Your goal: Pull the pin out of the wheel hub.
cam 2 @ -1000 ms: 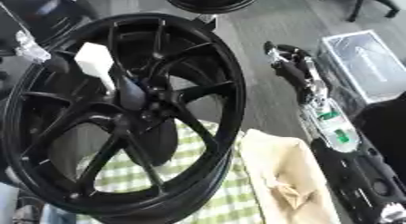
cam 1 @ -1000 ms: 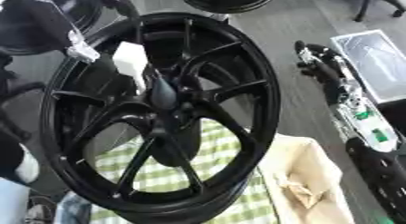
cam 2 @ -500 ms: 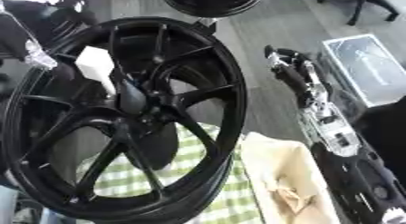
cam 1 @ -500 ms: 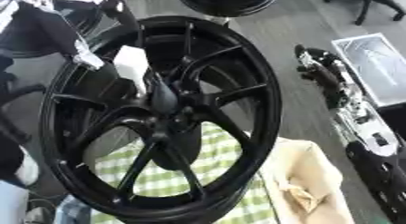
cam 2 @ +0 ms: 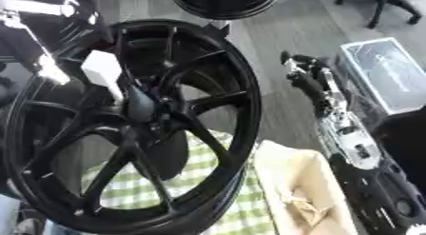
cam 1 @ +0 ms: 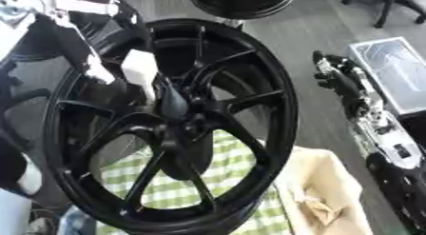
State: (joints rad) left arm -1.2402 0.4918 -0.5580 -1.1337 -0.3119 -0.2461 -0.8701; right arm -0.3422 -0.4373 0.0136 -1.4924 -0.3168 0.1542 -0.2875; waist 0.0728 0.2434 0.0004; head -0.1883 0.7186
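Observation:
A large black spoked wheel (cam 1: 249, 101) lies tilted, face up, and fills the left and middle of the view. From its hub (cam 1: 179, 129) a dark tapered pin (cam 1: 170, 102) sticks out toward me. My right hand (cam 1: 334, 76) hovers right of the rim, apart from the wheel and well away from the pin; its forearm runs down the right edge. My left arm shows as a blurred pale-and-black shape (cam 1: 79, 48) at the upper left, over the rim. A white block (cam 1: 138, 70) sits in front of the spokes near the hub.
A green-and-white checked cloth (cam 1: 179, 191) lies under the wheel, with a beige bag (cam 1: 324, 196) to its right. A clear plastic box (cam 1: 391, 72) stands at the right edge. Another black wheel (cam 1: 241, 1) and a chair base (cam 1: 391, 3) are at the far side.
My right hand has stayed where it was on the rim's right side. The blurred shape at the upper left has shifted a little. The wheel and pin have stayed put.

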